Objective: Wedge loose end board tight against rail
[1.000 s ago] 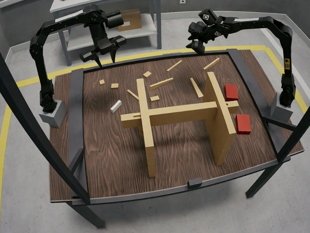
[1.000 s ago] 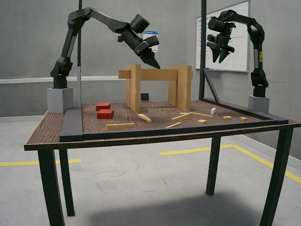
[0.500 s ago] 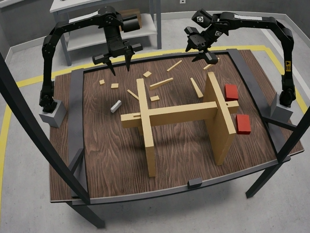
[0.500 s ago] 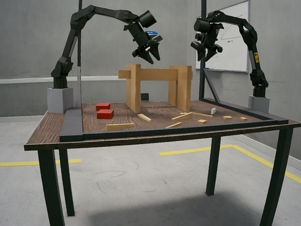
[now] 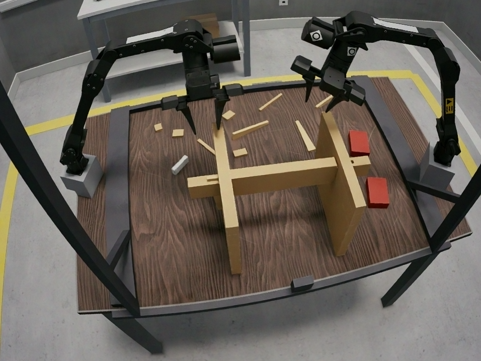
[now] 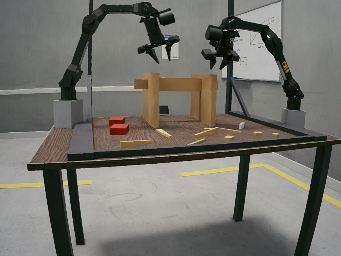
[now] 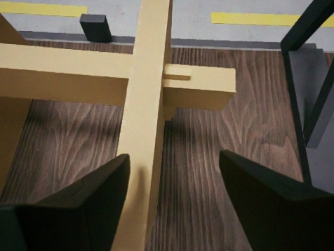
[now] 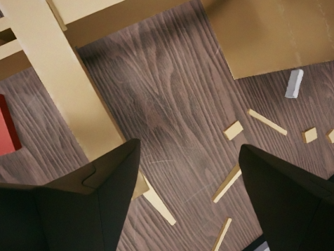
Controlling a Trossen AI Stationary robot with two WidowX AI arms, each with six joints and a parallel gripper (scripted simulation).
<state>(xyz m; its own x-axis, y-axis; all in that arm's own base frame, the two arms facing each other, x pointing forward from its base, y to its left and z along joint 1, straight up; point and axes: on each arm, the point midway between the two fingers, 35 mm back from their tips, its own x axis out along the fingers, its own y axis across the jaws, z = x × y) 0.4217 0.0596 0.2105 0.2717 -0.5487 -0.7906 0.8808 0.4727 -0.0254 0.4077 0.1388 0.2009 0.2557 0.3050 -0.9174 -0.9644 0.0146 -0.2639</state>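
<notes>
A wooden rail runs through two upright end boards. The end board on the left arm's side has a wedge seated in the rail's slot, which also shows in the left wrist view. The other end board stands by the red blocks, and the rail's slot there holds no wedge. Loose wedges lie on the table behind the rail. My left gripper is open and empty above the far end of the wedged board. My right gripper is open and empty above the far end of the other board.
Two red blocks lie beside the unwedged end. A white block, thin strips and small wooden pieces are scattered at the back. A dark raised border rims the table.
</notes>
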